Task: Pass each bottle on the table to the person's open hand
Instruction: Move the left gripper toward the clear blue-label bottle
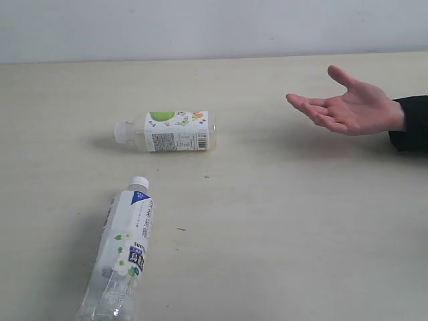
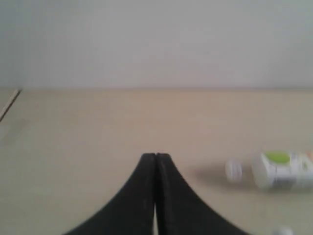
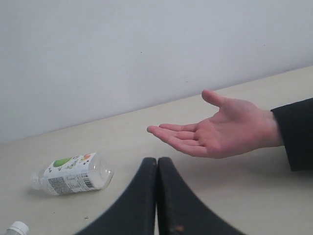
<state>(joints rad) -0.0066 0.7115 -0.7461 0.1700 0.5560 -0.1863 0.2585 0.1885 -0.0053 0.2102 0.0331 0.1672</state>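
Two bottles lie on their sides on the pale beige table (image 1: 281, 221). A short white-capped bottle with a green-and-white label (image 1: 167, 131) rests near the middle; it also shows in both wrist views (image 2: 276, 170) (image 3: 71, 174). A longer white-capped bottle with a blue-and-white label (image 1: 124, 251) lies at the front left; its cap (image 3: 17, 228) peeks into the right wrist view. The person's open hand (image 1: 348, 105) (image 3: 215, 129) hovers palm up at the right, black cuff behind it. My left gripper (image 2: 156, 156) and right gripper (image 3: 157, 160) are shut and hold nothing; neither shows in the exterior view. No black-capped bottle is in view.
A pale wall (image 1: 200, 27) rises behind the table's far edge. The person's black sleeve (image 1: 411, 124) reaches in from the right edge. A few tiny dark specks (image 1: 180, 229) mark the tabletop.
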